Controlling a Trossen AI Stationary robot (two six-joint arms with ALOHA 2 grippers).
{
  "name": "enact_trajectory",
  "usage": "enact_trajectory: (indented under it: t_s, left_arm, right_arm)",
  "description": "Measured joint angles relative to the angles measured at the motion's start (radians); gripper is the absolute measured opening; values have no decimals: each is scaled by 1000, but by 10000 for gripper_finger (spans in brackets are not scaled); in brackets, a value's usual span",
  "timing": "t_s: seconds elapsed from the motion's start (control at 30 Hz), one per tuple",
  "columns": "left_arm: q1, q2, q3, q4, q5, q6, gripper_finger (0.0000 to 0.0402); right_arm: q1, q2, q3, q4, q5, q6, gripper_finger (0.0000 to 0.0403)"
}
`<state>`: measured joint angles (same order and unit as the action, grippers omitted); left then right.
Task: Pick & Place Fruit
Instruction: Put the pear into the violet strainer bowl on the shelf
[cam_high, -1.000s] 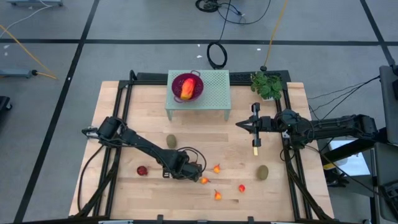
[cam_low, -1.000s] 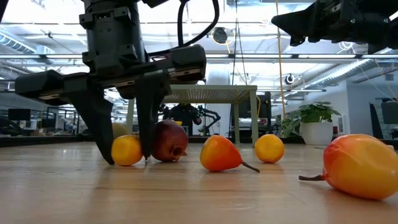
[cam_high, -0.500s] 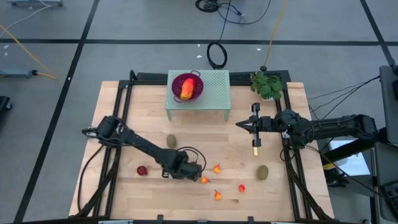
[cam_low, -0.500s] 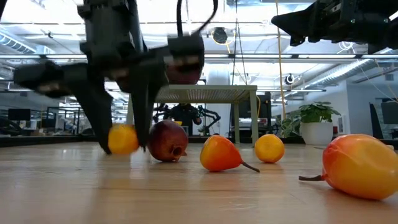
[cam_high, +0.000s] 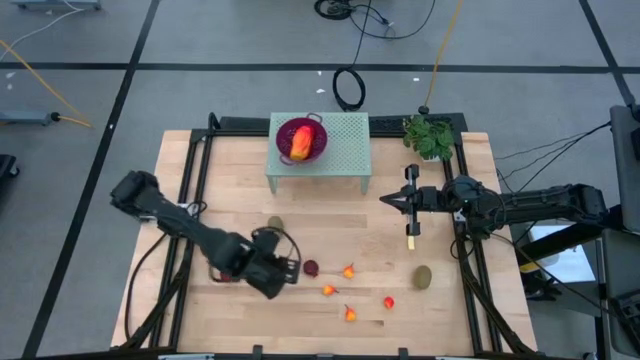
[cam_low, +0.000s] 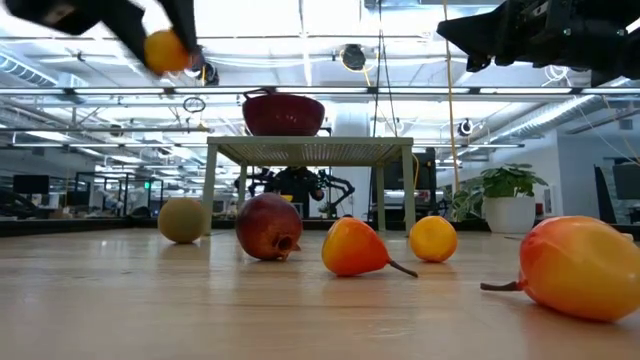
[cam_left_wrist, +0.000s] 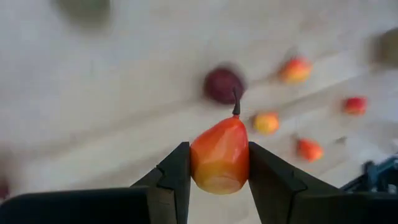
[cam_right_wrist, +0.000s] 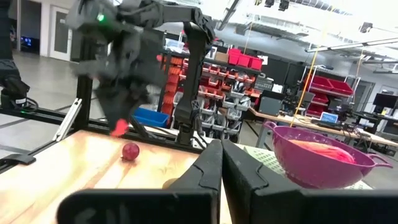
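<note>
Clenched by its sides in the left gripper, the small orange fruit could slip out during the carry to the purple bowl.

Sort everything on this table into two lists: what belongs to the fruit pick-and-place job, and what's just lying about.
Job:
- left pincer, shut on a small orange-red fruit
- dark red ball
- loose orange-red fruits
- brown-green oval
- purple bowl holding a red-orange fruit

Lying about:
- yellow-tipped bar on the right pincer
- potted plant
- green mesh stand
- right pincer, shut, waiting
</note>
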<state>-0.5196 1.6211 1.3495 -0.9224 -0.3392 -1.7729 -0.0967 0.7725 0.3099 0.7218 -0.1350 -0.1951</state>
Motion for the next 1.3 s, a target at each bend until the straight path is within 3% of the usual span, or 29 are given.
enact_trajectory:
  t_s: [0.2, 0.5, 0.83, 1.03, 1.3]
  left_arm:
    - [-27, -94, 0, -18, -284, 278, 127]
    - [-28, -118, 0, -2, -511, 745, 127]
    - [101, -118, 0, 4, -780, 992, 127]
    - [263, -118, 0, 139, -760, 1179, 127]
    - [468, -118, 0, 487, -594, 1592, 127]
  right_arm:
    - [0, 0, 0, -8, 0, 0, 2]
    - [0, 0, 0, -8, 0, 0, 2]
    - [0, 0, 0, -8, 0, 44, 4]
    - [0, 0, 0, -8, 0, 52, 4]
    - [0, 0, 0, -8, 0, 52, 4]
